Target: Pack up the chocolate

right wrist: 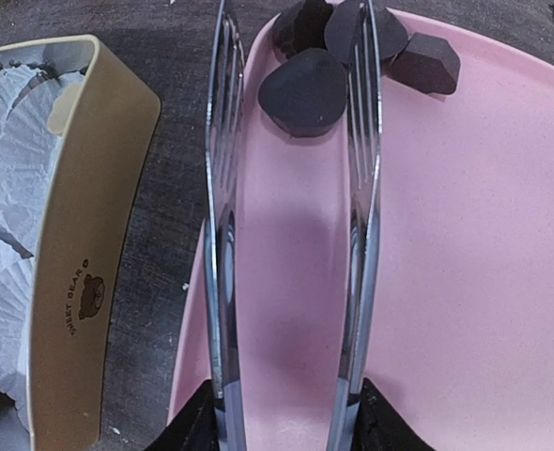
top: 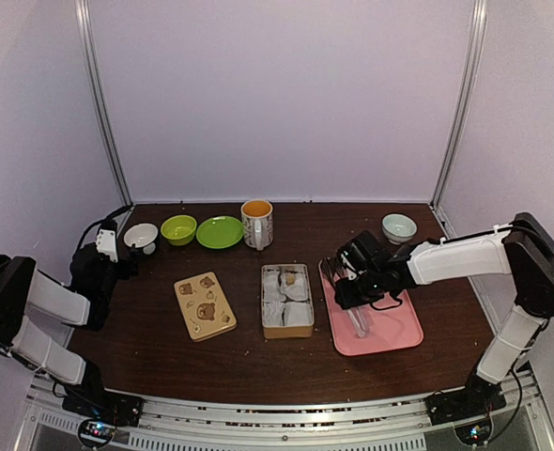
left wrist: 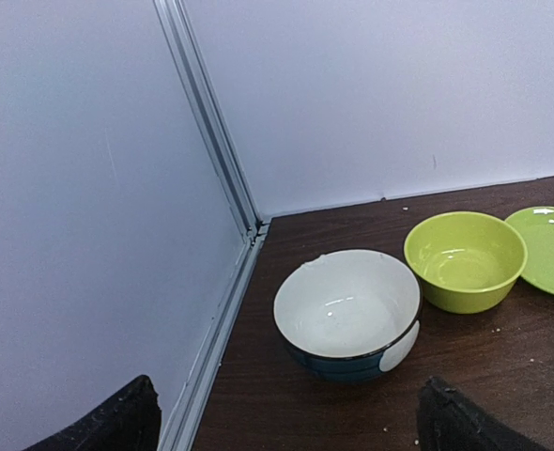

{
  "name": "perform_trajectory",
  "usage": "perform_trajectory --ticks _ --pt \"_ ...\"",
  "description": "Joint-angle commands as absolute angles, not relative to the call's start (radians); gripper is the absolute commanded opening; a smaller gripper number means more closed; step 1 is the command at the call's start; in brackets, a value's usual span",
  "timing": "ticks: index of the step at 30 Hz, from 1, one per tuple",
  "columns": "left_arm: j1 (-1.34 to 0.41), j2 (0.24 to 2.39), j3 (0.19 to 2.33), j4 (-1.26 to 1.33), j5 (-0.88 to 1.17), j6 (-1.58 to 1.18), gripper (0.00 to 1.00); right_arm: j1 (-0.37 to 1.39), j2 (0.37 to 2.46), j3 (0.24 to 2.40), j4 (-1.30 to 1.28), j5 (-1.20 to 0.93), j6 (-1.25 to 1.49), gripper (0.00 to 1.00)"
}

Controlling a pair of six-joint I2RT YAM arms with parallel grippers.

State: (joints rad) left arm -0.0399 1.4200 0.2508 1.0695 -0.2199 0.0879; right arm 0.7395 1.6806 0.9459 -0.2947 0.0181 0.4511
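- metal tongs (right wrist: 223, 235) are held lengthwise in the right gripper (right wrist: 289, 425), whose fingers are closed against the two arms; the arms are spread and nothing is pinched between them.
- four dark lumps of the chocolate (right wrist: 303, 91) are seen at the far end of the pink tray (right wrist: 465, 282); the nearest one lies between the tong tips, not squeezed as far as can be told.
- each lump is judged light, hard and smooth-skinned, so it is likely to skid away if squeezed off-centre; it is best taken across its widest middle, with gentle pressure.
- the tan tin (right wrist: 89, 235), lined with white paper cups (right wrist: 14, 160), is set just beside the tray.
- the left gripper (left wrist: 291, 427) is spread wide and empty, near a white bowl (left wrist: 347, 305).
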Motion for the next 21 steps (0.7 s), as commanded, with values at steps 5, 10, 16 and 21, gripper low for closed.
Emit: perform_trajectory --ticks 5,10,16,21 --pt "-0.032 1.427 0.266 1.121 -0.209 0.083 0.98 0.733 1.700 0.982 -0.315 0.014 0.448 0.45" --pt "-0.032 1.427 0.266 1.122 -0.208 0.082 0.98 0.733 1.716 0.994 -0.336 0.022 0.446 0.44" --pt "-0.033 1.427 0.267 1.121 -0.207 0.084 0.98 0.729 1.710 0.984 -0.340 0.038 0.454 0.43" --pt "-0.032 1.426 0.265 1.121 -0.209 0.082 0.98 0.727 1.712 0.987 -0.340 0.034 0.452 0.39"
